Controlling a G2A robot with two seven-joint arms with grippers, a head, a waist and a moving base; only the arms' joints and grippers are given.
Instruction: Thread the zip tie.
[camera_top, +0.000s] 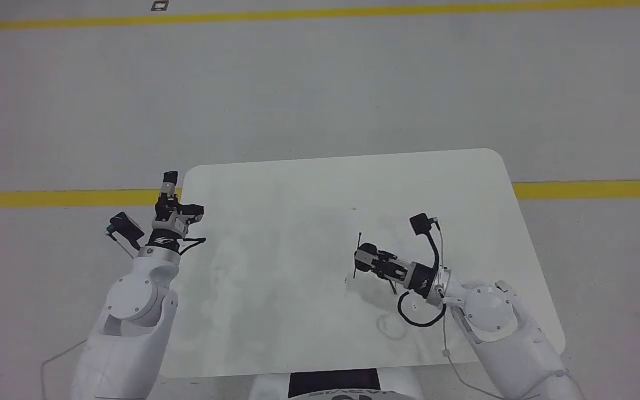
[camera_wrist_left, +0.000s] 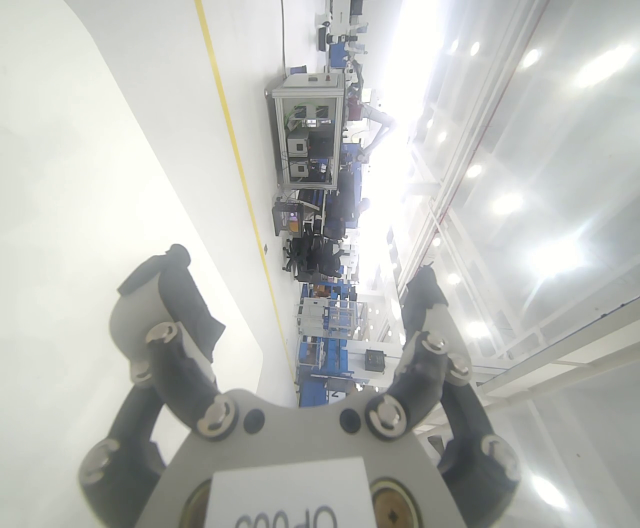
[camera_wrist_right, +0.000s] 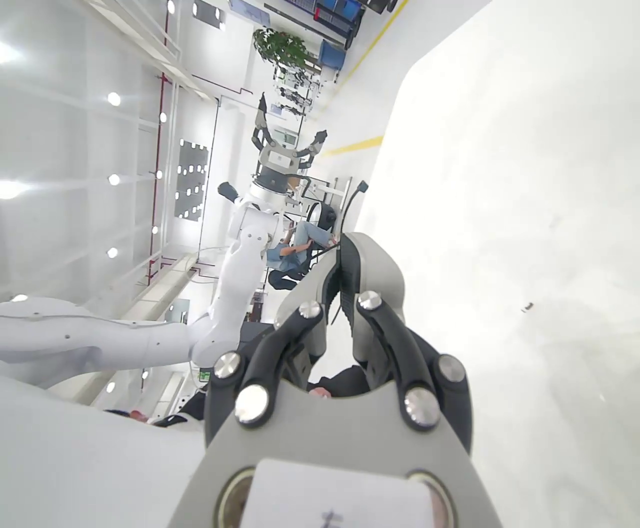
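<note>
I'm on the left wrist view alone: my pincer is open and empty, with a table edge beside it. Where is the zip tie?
Observer: The right pincer is shut on the zip tie, a thin black one.
Operator: Is any of it free to thread?
Observer: Yes. A curved stretch with a thicker end, likely the head, sticks out past the pincer's tip.
Operator: Where is that pincer relative to mine?
Observer: In the top view it is over the near right part of the table, while the left pincer is at the table's left edge. The two are well apart.
</note>
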